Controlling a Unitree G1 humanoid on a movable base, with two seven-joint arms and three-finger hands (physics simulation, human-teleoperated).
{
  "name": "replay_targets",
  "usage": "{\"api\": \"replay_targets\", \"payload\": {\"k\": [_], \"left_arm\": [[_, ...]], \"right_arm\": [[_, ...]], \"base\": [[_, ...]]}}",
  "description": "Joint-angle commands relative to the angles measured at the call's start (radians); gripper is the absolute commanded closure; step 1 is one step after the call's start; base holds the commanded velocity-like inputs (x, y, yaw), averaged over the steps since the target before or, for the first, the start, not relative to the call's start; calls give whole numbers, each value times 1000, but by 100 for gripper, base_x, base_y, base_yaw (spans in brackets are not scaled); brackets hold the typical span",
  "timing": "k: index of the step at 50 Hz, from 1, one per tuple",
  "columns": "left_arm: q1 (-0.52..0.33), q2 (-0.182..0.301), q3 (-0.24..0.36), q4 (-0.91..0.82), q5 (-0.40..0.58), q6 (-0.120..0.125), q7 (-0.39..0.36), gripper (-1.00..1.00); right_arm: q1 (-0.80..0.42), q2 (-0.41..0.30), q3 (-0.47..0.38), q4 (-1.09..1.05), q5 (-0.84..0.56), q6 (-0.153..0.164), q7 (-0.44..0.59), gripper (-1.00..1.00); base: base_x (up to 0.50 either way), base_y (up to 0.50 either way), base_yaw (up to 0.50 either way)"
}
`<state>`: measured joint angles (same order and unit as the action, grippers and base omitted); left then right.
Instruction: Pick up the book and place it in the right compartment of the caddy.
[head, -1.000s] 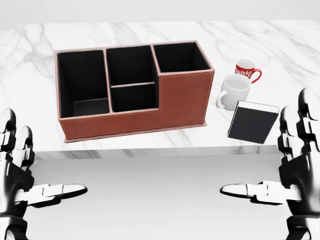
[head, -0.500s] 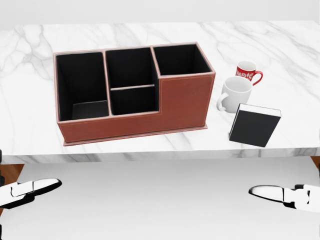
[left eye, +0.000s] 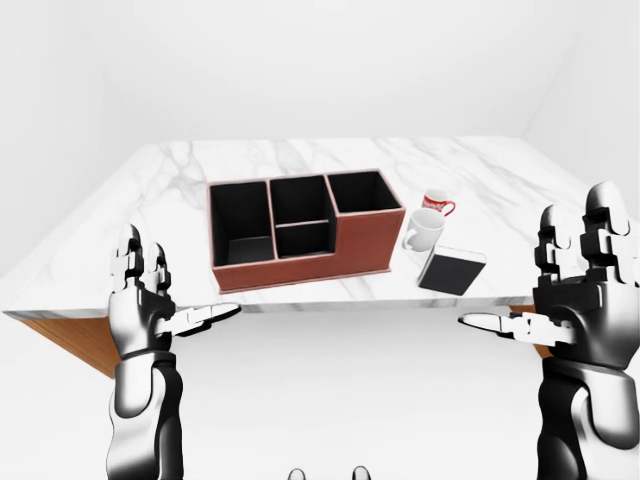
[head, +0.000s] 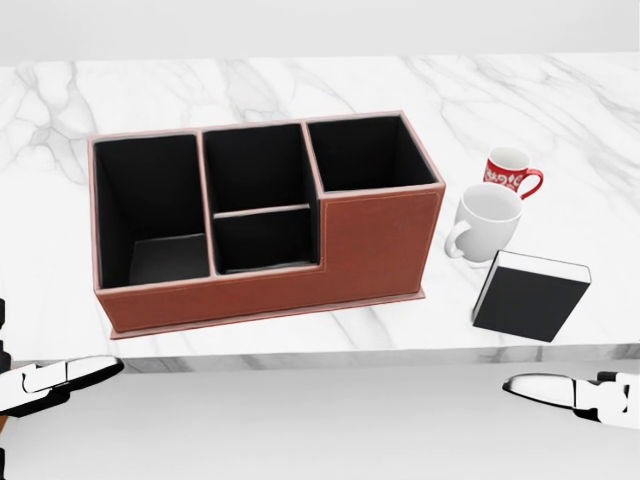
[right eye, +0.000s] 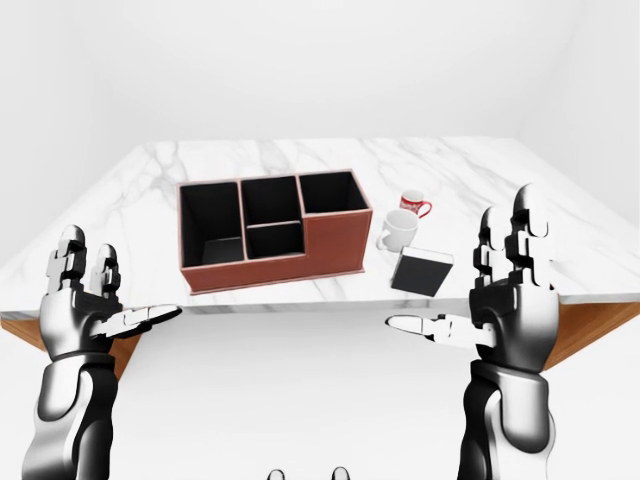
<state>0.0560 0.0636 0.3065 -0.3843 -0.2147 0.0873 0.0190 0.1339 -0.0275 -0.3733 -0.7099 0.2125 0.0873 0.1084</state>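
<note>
The camera has moved closer to the leather caddy (head: 270, 230) and matte-black book (head: 530, 297); each robot hand (left eye: 150, 305) (left eye: 575, 290) spread open.

No word, number or brand can be read anywhere. The red mug (head: 513, 172) carries a white marking on its side, but it is too small and blurred to tell whether it is lettering or ornament. The book (head: 530, 296) shows a plain dark cover, and the caddy (head: 375, 240) and white mug (head: 485, 222) bear no marks.
</note>
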Motion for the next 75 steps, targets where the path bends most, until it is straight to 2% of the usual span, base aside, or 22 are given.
{"api": "replay_targets", "payload": {"k": [1,56,62,64,72,74,75], "left_arm": [[0,-4,-10,3,0,0,10,-100],[0,-6,-13,13,2,0,9,-100],[-1,-4,-13,16,2,0,9,-100],[-1,-4,-13,16,1,0,9,-100],[-2,-4,-14,15,4,0,10,-100],[-1,-4,-13,16,3,0,9,-100],[0,-5,-15,13,3,0,9,-100]], "right_arm": [[0,6,5,13,1,0,-6,-100],[-2,-6,-9,28,-22,0,18,-100],[6,-18,-35,-12,-39,0,61,-100],[12,-33,-36,-48,-83,0,88,-100],[-9,-98,-170,-167,-238,0,293,-100],[-5,-110,-165,-161,-296,0,353,-100],[26,-127,-137,-124,-380,0,390,-100]], "base": [[28,0,0],[27,0,0],[4,0,0],[0,0,0],[0,0,0],[0,0,0],[0,0,0]]}}
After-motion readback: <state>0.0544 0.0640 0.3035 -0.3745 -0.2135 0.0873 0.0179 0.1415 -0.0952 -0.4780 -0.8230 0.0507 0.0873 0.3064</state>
